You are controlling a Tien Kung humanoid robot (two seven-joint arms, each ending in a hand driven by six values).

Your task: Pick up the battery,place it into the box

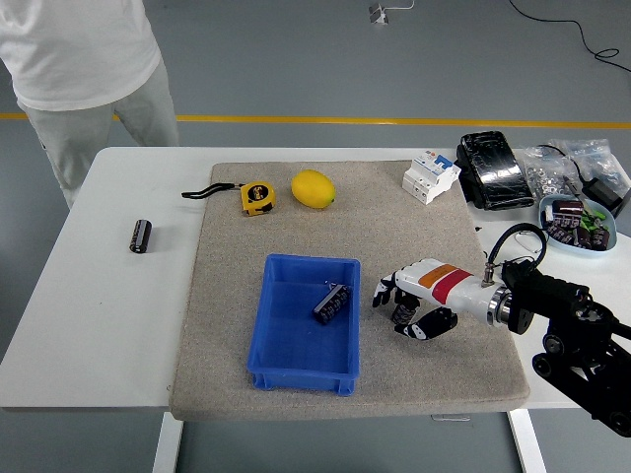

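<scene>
Small dark cylindrical battery point(402, 313) standing on the grey felt mat point(227, 325), just right of the blue plastic box point(264, 350), enclosed by the right hand point(412, 307) with its black-tipped fingers point(381, 292) curled around it. Whether lifted clear or touching the mat: cannot tell. Probably rigid, smooth-skinned and dense for its size, so apt to roll or slip; best gripped across the round body at mid-height. Another dark battery point(331, 301) lying tilted inside the box. Left arm out of view.
</scene>
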